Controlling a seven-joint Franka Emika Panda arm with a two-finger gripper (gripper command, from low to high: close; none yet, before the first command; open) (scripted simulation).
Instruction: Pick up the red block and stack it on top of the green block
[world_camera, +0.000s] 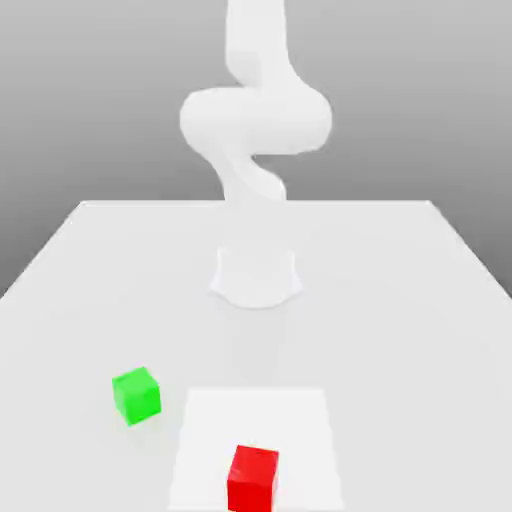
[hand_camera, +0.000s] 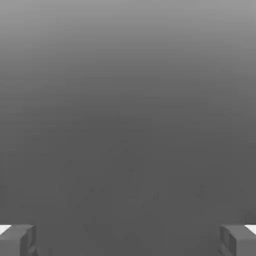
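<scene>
The gripper (hand_camera: 128, 241) was spread wide with nothing between its fingers (hand_camera: 17, 240); the hand view had the two tips far apart against plain grey. Neither cube lay under it. In the exterior view the red block (world_camera: 252, 479) sat on a paler square patch (world_camera: 300, 420) of the table (world_camera: 420, 300), and the green block (world_camera: 136, 394) stood apart from it, nearer the exterior view's left and a little closer to the arm's base (world_camera: 256, 278). The blocks did not touch.

The step in hand was, by my reading, the reach toward the red block. Done well, the open fingers would straddle it squarely, one flat face to each pad, and close only once centred, so the cube does not twist.

The exterior view gave both blocks and the white arm (world_camera: 255, 120) rising above its base. The hand view gave the spread of the fingers.
</scene>
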